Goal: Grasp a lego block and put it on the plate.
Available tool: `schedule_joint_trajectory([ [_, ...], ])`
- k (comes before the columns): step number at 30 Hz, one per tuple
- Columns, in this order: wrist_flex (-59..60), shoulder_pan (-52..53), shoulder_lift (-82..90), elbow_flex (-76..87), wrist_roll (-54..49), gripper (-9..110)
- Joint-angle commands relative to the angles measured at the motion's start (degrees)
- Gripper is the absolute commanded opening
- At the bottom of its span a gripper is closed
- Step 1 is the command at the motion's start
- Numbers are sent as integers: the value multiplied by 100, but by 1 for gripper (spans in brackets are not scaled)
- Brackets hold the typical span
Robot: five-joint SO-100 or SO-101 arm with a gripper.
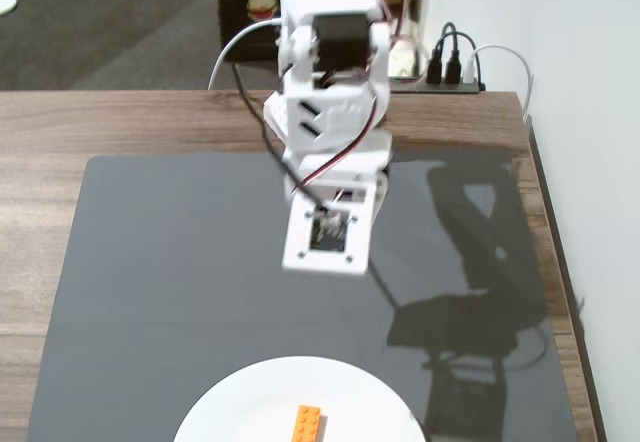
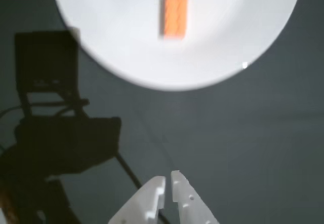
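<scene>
One orange lego block lies flat on the single white plate, near its middle in the wrist view. The plate rests on one dark mat over a wooden table. The gripper, well apart from the plate, holds nothing, its two fingers nearly touching.

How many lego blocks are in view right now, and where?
1. The orange lego block lies on the white plate, apart from the end effector; the fixed view cuts off the plate's near side.
</scene>
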Motion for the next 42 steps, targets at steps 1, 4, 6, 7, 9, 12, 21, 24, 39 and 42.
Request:
schedule_joint_trajectory([
  [1,-35,-114,738,589,141,1],
  [4,-176,-185,1310,1397,316,1],
  [6,-281,-202,1644,1863,466,1],
  [7,-352,-202,1784,2074,580,1],
  [9,-439,-211,2048,2443,738,1],
  [12,-659,-237,2382,2927,1222,1],
  [21,-1187,-281,3357,4131,3428,1],
  [24,-1380,-272,3771,4693,4131,1],
  [39,-1837,536,6354,7005,6750,1],
  [42,-1811,747,6724,7216,6899,1],
])
